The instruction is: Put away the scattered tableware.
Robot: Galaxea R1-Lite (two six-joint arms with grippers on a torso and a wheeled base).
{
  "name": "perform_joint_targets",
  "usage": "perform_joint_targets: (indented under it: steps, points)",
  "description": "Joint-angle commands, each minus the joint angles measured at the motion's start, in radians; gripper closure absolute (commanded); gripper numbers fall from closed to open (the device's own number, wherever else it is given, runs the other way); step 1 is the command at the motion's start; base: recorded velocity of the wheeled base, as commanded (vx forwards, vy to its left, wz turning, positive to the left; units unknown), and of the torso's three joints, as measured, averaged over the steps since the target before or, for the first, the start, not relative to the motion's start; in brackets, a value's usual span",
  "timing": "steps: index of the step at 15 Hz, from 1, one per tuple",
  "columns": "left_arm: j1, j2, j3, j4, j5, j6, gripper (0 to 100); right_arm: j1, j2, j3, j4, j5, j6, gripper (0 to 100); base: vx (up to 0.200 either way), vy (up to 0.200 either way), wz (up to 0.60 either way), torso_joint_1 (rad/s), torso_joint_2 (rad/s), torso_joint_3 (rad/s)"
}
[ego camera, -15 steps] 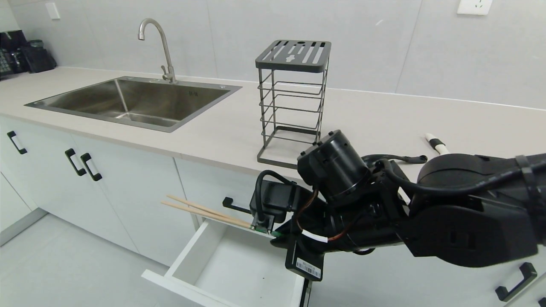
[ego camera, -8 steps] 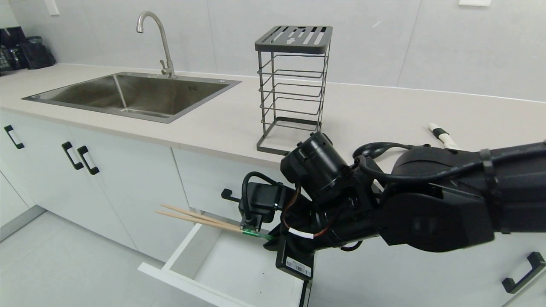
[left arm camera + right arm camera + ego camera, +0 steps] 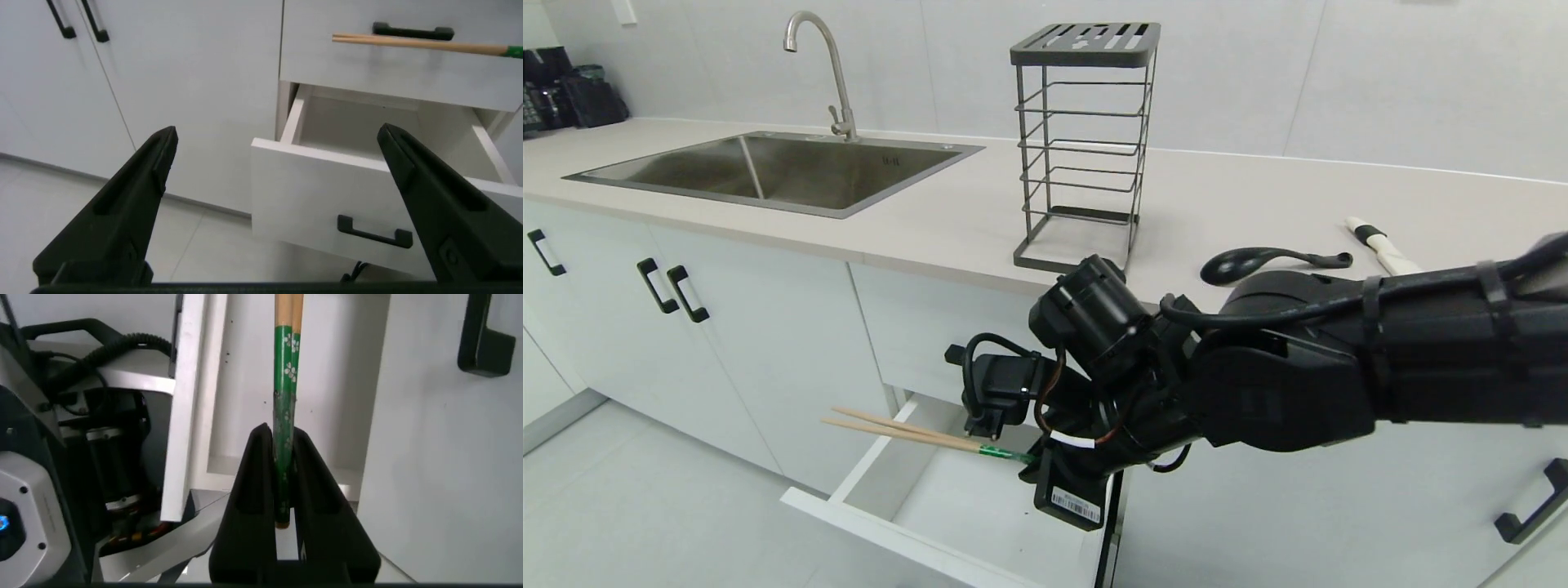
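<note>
My right gripper (image 3: pixel 1031 459) is shut on a pair of wooden chopsticks (image 3: pixel 898 429) at their green patterned end. It holds them level over the open white drawer (image 3: pixel 890 535), tips pointing left past the drawer's side. In the right wrist view the chopsticks (image 3: pixel 287 367) run out from between the closed fingers (image 3: pixel 260 457) above the drawer (image 3: pixel 186 416). My left gripper (image 3: pixel 278 204) hangs open and holds nothing in front of the drawer (image 3: pixel 310 188), with the chopsticks (image 3: pixel 417 42) seen above it. A black spoon (image 3: pixel 1258 261) and a white utensil with a black band (image 3: pixel 1380 245) lie on the counter.
A dark wire rack (image 3: pixel 1086 147) stands on the counter above the drawer, and a steel sink (image 3: pixel 768 167) with a tap sits to the left. Closed cabinet doors with black handles (image 3: pixel 658 286) lie left of the drawer. Floor space is open before them.
The head camera has shifted, so the counter sits higher in the picture. My right gripper has come down with the chopsticks, closer to the open drawer.
</note>
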Motion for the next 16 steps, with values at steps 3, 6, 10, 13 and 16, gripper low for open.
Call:
perform_joint_targets:
  steps: [3,6,10,13,16]
  points:
    - [0.000,0.001,0.000,0.000,0.000,0.001,0,0.015,0.027,-0.001,0.000,-0.011,-0.003,100,0.000,0.000,0.00,-0.206,0.27,0.111]
    - [0.000,0.001,0.000,-0.001,0.000,0.000,0,0.024,0.039,-0.003,-0.040,-0.101,0.005,100,0.000,0.000,0.00,-0.041,0.25,0.041]
    - [0.000,0.001,0.000,0.000,0.000,0.000,0,0.023,0.060,0.010,-0.042,-0.233,0.025,100,0.000,0.000,0.00,-0.005,0.04,0.019]
    - [0.000,0.001,0.000,0.000,0.000,0.000,0,0.016,0.065,0.007,-0.059,-0.235,0.036,100,0.000,0.000,0.00,0.000,0.00,0.000]
    - [0.000,0.001,0.000,0.000,0.000,0.000,0,0.029,0.065,0.031,-0.072,-0.236,0.036,100,0.000,0.000,0.00,0.000,0.00,0.000]
